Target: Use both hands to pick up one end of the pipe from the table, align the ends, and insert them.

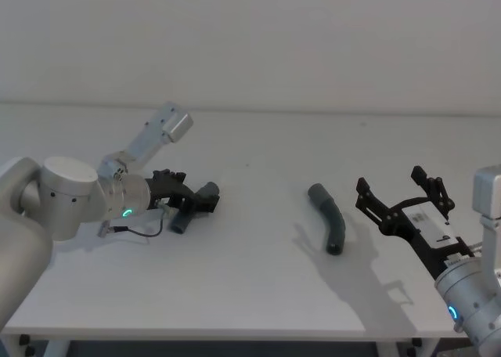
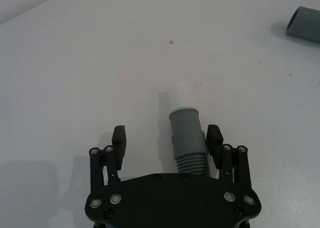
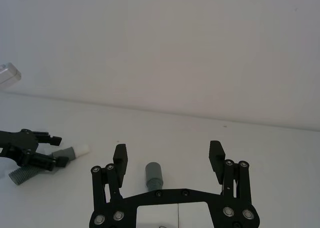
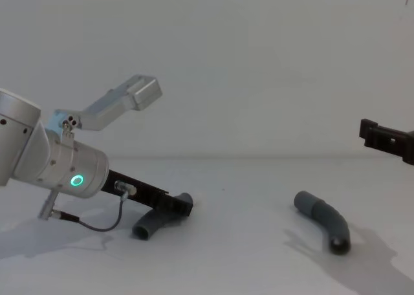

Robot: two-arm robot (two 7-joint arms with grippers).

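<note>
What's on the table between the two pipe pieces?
Nothing: in the head view the table is bare between the left piece, inside the open left gripper, and the right piece.

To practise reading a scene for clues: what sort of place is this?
Probably a robotics lab bench: a plain white table against a blank wall, the left gripper and right gripper of two robot arms, and grey pipe pieces.
</note>
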